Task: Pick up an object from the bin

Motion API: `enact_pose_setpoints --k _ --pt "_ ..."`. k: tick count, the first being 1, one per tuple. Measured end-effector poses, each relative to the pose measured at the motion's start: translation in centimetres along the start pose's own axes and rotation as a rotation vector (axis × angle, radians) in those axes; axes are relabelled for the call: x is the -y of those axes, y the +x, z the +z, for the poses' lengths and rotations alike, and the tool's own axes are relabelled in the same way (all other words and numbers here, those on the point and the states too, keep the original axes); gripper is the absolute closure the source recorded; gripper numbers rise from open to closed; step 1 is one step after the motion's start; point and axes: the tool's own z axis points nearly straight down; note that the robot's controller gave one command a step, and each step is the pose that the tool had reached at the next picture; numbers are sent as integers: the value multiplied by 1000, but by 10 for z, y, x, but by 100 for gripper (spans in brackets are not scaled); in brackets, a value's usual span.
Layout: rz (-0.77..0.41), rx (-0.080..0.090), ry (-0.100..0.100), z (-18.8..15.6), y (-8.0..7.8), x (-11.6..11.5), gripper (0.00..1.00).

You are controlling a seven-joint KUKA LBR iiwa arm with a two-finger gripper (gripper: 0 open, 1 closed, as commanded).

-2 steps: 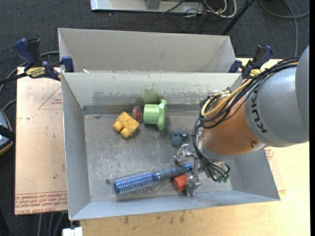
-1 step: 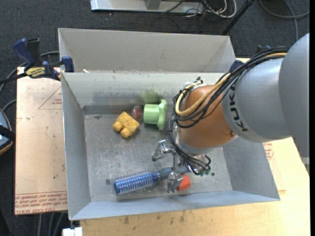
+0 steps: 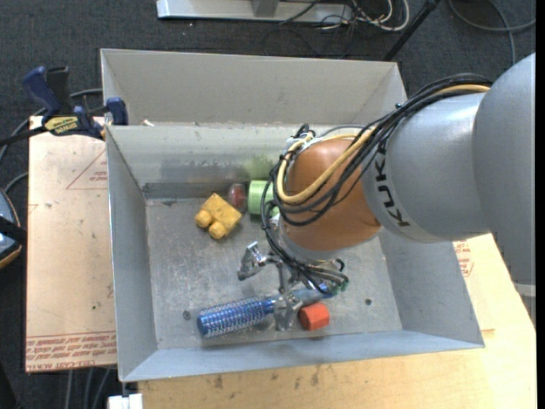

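Note:
My gripper [image 3: 271, 286] hangs low in the front middle of the bin, under the orange wrist cover. Its two metal fingers stand apart, so it is open. One fingertip [image 3: 250, 261] is up and to the left; the other fingertip [image 3: 289, 310] is down by the bin floor. A blue bristly hair roller [image 3: 232, 318] lies along the front wall, its blue handle running on to the right past the lower fingertip, under the wrist. An orange-red block [image 3: 314, 316] sits just right of that fingertip. Nothing shows between the fingers.
A yellow knobbly toy block [image 3: 217, 215] lies at the back left of the floor. A small red-brown ball [image 3: 236, 195] and a green object [image 3: 258, 196] sit by the back wall, partly hidden by the wrist. A small green piece [image 3: 332, 286] peeks out beneath the wrist.

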Motion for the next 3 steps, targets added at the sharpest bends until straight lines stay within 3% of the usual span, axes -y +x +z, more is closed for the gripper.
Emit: enact_pose_setpoints --k 1,2,3 --pt "-73 -1 3 42 -19 -30 0" --pt "-73 -3 2 40 -20 -29 0" --pt "-74 5 3 38 -22 -30 100"
